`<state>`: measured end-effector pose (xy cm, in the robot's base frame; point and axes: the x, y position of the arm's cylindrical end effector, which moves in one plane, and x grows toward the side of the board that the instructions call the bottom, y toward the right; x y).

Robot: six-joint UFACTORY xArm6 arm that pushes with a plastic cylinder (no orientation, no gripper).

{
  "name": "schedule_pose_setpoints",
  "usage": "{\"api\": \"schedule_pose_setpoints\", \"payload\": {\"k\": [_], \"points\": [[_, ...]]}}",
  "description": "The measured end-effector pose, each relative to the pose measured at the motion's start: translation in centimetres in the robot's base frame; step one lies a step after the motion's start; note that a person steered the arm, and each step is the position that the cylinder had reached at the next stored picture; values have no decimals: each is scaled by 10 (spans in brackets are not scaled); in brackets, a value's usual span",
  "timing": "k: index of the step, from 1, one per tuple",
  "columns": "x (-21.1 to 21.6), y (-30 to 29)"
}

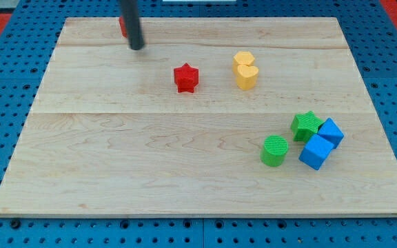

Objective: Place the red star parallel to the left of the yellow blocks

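- My tip, the lower end of the straight dark rod, sits in the upper left of the frame on the light wooden tabletop; the rod carries no fingers, so there is nothing to stand apart or together.
- A small red block is mostly hidden behind the rod at the top edge, and its shape cannot be made out.
- The red star-shaped block lies in the upper middle of the frame, to the lower right of my tip and well apart from it.
- Two yellow blocks lie right of the star and near it: an upper yellow block and a lower yellow heart-shaped block, touching each other.
- In the lower right of the frame are a green star-shaped block, a green cylinder block, a blue triangular block and a blue cube block, clustered close together.
- A blue perforated board surrounds the tabletop.
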<state>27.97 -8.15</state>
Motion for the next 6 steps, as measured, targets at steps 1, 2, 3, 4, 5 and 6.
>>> {"api": "schedule_pose_setpoints", "payload": {"k": [1, 2, 3, 4, 5, 6], "points": [[3, 45], [38, 52], [75, 82], [90, 104], [110, 55], [120, -4]]}}
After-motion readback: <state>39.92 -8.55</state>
